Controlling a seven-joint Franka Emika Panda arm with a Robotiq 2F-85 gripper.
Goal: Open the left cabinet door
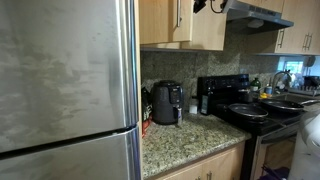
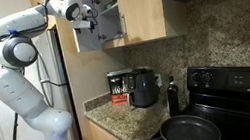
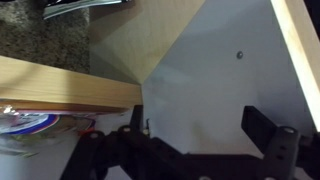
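The left cabinet door point(image 2: 87, 38) is a tan upper door, and it stands swung out from the cabinet, showing the grey inside point(image 2: 106, 12). It also shows in an exterior view point(image 1: 158, 20), with its slim silver handle point(image 1: 178, 14) on its right edge. My gripper point(image 2: 83, 13) is up at the open cabinet, just inside the door's edge; it shows as a dark shape at the top of an exterior view point(image 1: 203, 5). In the wrist view the gripper point(image 3: 200, 125) is open and empty, facing the white cabinet inside, with the door's wood edge point(image 3: 60, 88) to the right.
The twin tan door point(image 2: 142, 6) is shut on the right. A steel fridge point(image 1: 65, 80) stands at the left. A black appliance point(image 1: 166, 102) sits on the granite counter point(image 1: 190, 135). Pans point(image 1: 247, 110) sit on the black stove. A plastic packet shows in the wrist view.
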